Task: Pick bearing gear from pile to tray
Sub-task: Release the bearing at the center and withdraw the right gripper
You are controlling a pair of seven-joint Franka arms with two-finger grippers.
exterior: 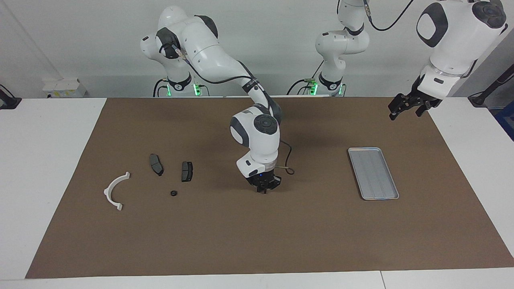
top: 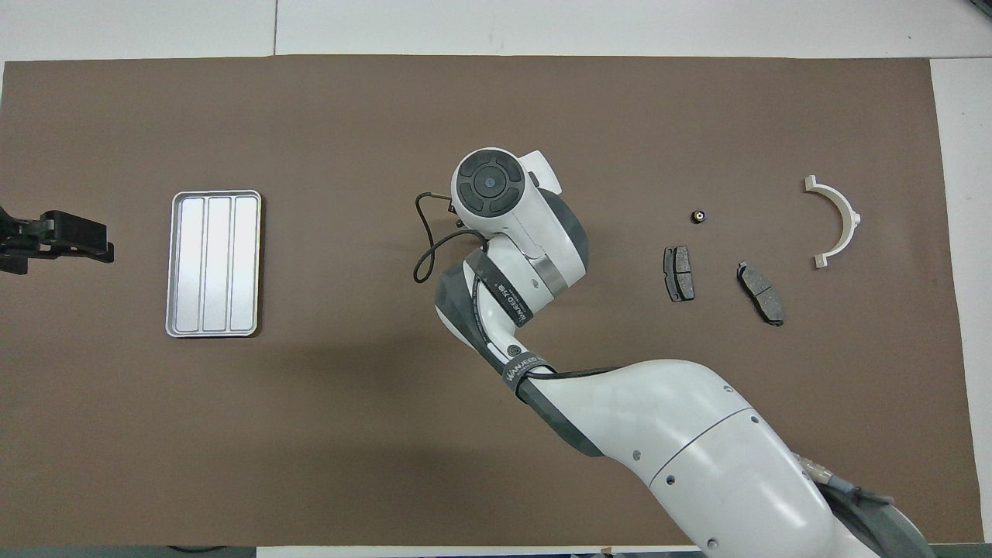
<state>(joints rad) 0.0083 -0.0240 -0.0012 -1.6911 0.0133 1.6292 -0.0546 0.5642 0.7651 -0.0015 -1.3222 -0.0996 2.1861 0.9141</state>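
Hanging low over the mat's middle, your right gripper hides beneath its wrist from overhead; you cannot tell its opening or load. Left gripper waits open. Tray empty; pile's black piece lies beside the pads.

Two brake pads, one white bracket, one black round piece, one tray.
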